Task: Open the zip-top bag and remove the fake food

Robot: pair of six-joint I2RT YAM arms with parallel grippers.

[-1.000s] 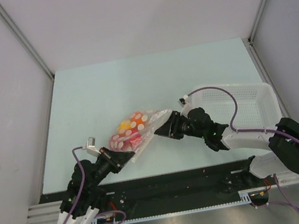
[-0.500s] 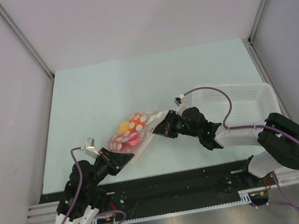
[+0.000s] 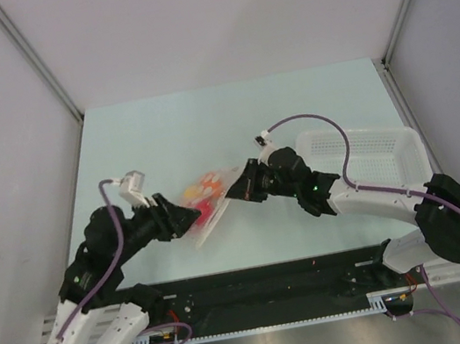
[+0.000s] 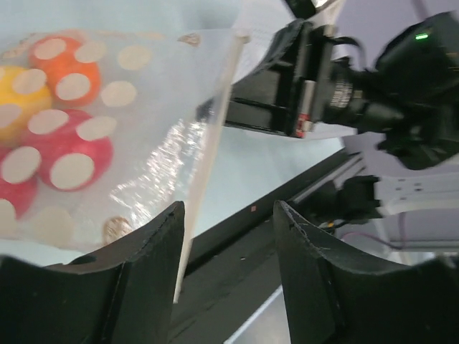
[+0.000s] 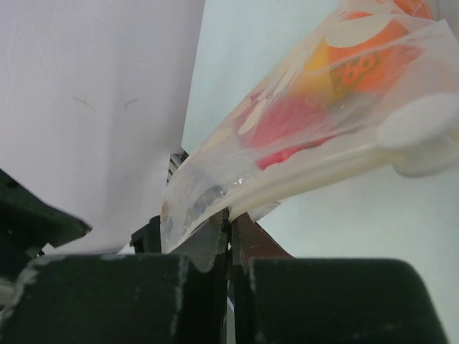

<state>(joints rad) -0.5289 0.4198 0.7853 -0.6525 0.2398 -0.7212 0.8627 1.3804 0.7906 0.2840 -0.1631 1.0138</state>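
Note:
The zip-top bag [image 3: 210, 196] is clear with white dots and hangs tilted above the table between the two arms. Its fake food shows through the plastic: a red ball [image 4: 68, 152], an orange one [image 4: 63, 64] and a yellow one [image 4: 16, 100]. My right gripper [image 3: 232, 191] is shut on the bag's right edge; in the right wrist view the jaws [image 5: 230, 215] pinch the film just under the zip strip. My left gripper [image 3: 192, 220] stands open at the bag's lower left corner. Its fingers [image 4: 229, 209] hold nothing, and the bag's edge runs past the left finger.
A white perforated basket [image 3: 388, 157] stands on the table at the right, behind my right arm. The table's black front rail [image 3: 257, 276] lies just below the bag. Grey walls close in the left and right sides.
My left gripper has let go of the bag, opened and risen. My right gripper has shut on the bag's edge and moved left. The bag now hangs from the right gripper.

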